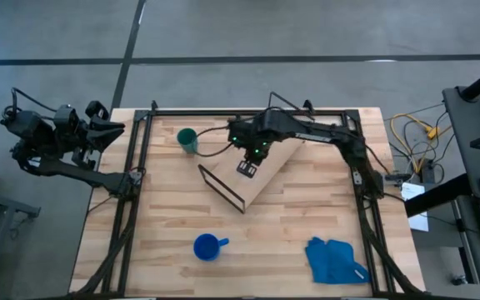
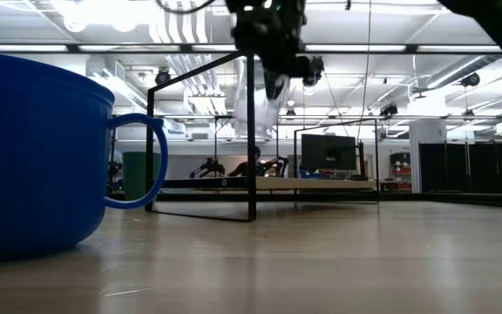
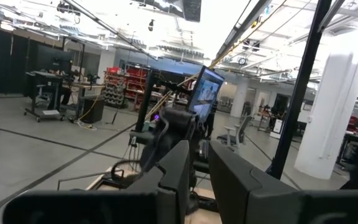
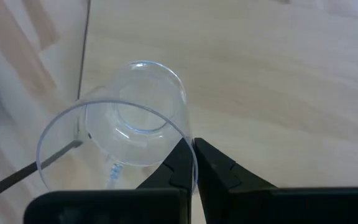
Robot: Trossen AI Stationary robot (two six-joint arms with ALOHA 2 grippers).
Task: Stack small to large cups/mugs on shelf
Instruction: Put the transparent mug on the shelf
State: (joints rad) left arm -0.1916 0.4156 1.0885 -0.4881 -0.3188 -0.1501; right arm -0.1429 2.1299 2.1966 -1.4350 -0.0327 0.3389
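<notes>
My right gripper (image 1: pixel 248 167) is shut on the clear glass cup (image 4: pixel 135 124), above the light-wood shelf (image 1: pixel 280 160), which lies slantwise mid-table with a black wire frame (image 1: pixel 223 187) at its near end. In the low view the gripper (image 2: pixel 277 78) is high above the table. The dark green cup (image 1: pixel 188 140) stands on the table at the far side, left of the shelf. The blue mug (image 1: pixel 208 247) stands near the front edge and shows large in the low view (image 2: pixel 33 157). My left gripper (image 1: pixel 111 129) waits slightly open beyond the table's far left corner. My right gripper holds the glass cup by its rim (image 4: pixel 188 155), one finger inside the cup and one outside. The fingers come from above, pointing down. The cup hangs below them, mouth up and slightly tilted, lifted clear of shelf and table.
A crumpled blue cloth (image 1: pixel 336 260) lies at the front right corner. Black frame bars (image 1: pixel 132 208) run along the table's left and right sides and far edge. Bare wood lies between the shelf and the blue mug.
</notes>
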